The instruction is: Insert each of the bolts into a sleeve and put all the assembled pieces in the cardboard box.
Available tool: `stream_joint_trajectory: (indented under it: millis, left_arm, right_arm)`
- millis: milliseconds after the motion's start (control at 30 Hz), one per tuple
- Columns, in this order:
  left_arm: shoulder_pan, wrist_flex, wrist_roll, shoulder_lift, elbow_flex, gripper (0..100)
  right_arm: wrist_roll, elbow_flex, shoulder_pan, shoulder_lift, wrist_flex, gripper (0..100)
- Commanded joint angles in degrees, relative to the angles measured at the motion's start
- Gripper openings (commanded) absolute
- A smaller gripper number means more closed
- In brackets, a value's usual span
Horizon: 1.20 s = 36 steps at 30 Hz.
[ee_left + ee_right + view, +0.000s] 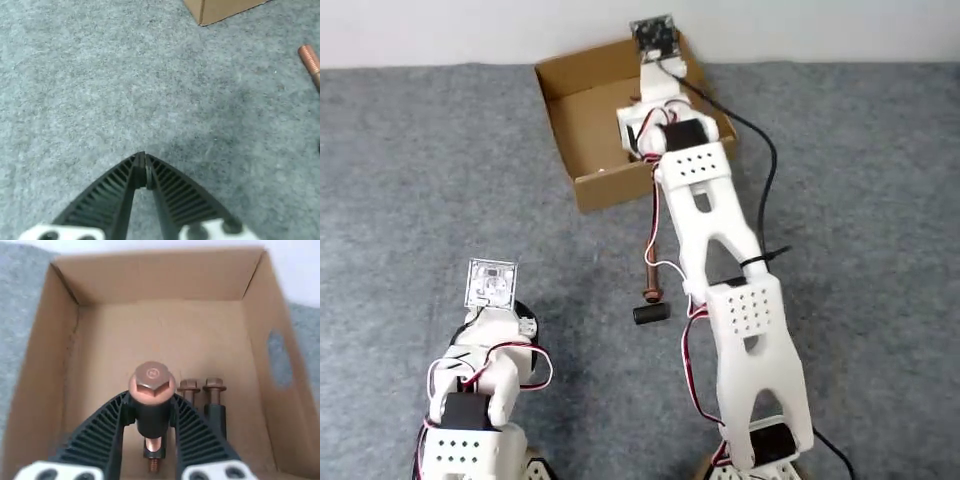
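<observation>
Overhead layout with two wrist details. In the high view, the cardboard box [582, 120] sits open side up at 12 o'clock on the grey felt worktop [420, 200]. The right arm [720, 220] stretches from 5 o'clock toward 12 o'clock, with its wrist above the box. In the right wrist view, the right end effector [150, 412] is clenched on an assembled piece [151, 390], a copper-coloured bolt passed through a black sleeve. Its hexagonal head stands beyond the fingertips, and its threaded end sticks out of the sleeve's other end. The piece is held over the box floor, inside the box walls [165, 275]. A second assembled piece [189, 387] and a third assembled piece [215, 400] rest side by side on the box floor, just beside the held one. Near the worktop's centre, a loose bolt [653, 262] lies along the 12-to-6 line at the 9 o'clock side of the right arm, head at the 6 o'clock end. A loose sleeve [652, 313] lies just beyond that head. The left arm [485, 375] stands at 7 o'clock. The left end effector [145, 167] is clenched on nothing, above bare felt. The loose bolt's threaded tip [310, 60] and a corner of the box [220, 7] lie well apart from it.
</observation>
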Motion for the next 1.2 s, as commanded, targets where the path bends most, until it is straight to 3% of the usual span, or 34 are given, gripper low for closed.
stream_joint_trajectory:
  millis: [0, 167, 367, 733, 967, 1167]
  left_arm:
    - [-0.18, -1.67, -0.18, -0.35, -0.22, 0]
    - [-0.18, -1.67, -0.18, -0.35, -0.22, 0]
    - [-0.18, -1.67, -0.18, -0.35, -0.22, 0]
    - [-0.35, -1.76, -0.18, -0.35, -0.22, 0]
    - [-0.35, -1.76, -0.18, -0.35, -0.22, 0]
    - [-0.97, -1.76, -0.18, -0.35, -0.22, 0]
  right_arm:
    - [3.96, -8.18, -1.89, 3.03, 2.42, 1.3]
    - [5.63, -13.36, -2.95, 7.87, 6.29, 2.3]
    - [5.63, -15.65, -2.95, 9.01, 10.24, 17.9]
    - [5.54, -29.45, -3.3, 9.01, 23.08, 0.9]
    - [5.36, -32.88, -3.21, 6.11, 39.25, 0.9]
    - [5.19, -32.88, -3.38, 2.15, 46.99, 0.9]
